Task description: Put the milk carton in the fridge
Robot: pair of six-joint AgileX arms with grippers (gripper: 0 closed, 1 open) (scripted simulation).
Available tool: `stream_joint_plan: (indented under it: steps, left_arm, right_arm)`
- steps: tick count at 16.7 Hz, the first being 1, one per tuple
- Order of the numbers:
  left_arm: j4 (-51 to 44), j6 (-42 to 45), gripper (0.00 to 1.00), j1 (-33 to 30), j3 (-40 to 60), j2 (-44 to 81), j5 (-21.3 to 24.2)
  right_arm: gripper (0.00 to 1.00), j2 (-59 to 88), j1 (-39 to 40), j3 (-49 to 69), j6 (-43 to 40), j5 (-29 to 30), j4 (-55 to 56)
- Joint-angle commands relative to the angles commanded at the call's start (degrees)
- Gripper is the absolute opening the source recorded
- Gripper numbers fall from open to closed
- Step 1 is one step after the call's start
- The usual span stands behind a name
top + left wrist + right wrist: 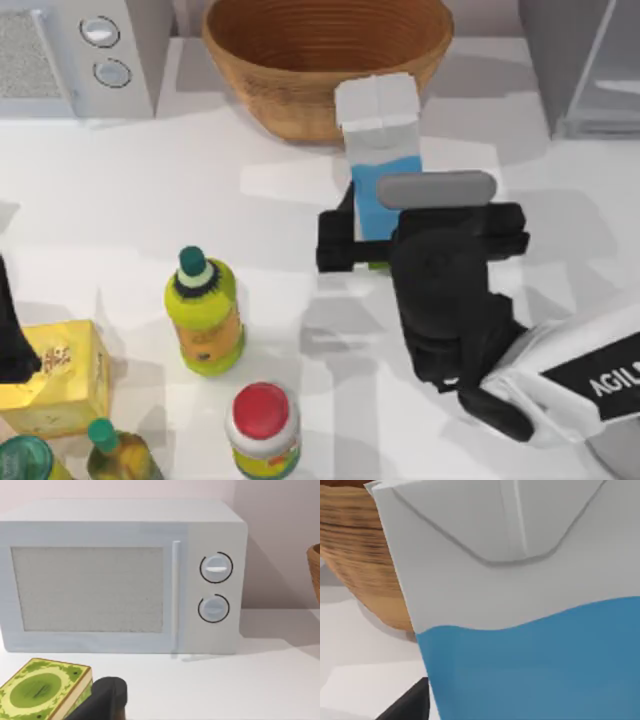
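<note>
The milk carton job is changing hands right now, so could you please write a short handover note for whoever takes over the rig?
Right gripper: at the milk carton, fingers on either side of its lower body; a firm grip cannot be confirmed.
Left gripper: idle at the table's left edge, by the yellow box, facing the microwave.
Milk carton: upright on the table, just in front of the wicker basket.
Fridge: at the far right corner.
Done: approach to the carton.
Left: secure the grip, lift, carry to the fridge, place inside.
</note>
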Motion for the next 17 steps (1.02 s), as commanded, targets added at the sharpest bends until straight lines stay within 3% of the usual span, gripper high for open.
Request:
stream_joint_plan:
  steps: [3, 8, 17]
  left_arm:
    - [0.0, 0.0, 1.00, 0.0, 0.0, 0.0, 0.0]
    - [0.0, 0.0, 1.00, 0.0, 0.0, 0.0, 0.0]
    - [0.0, 0.0, 1.00, 0.0, 0.0, 0.0, 0.0]
  right_arm:
    - [1.00, 5.6, 0.8, 2.3, 1.7, 4.7, 0.8]
    - [1.00, 6.3, 0.9, 2.5, 1.9, 5.3, 0.8]
    - [1.00, 12.8, -4.9, 10.8, -0.6, 0.0, 0.9]
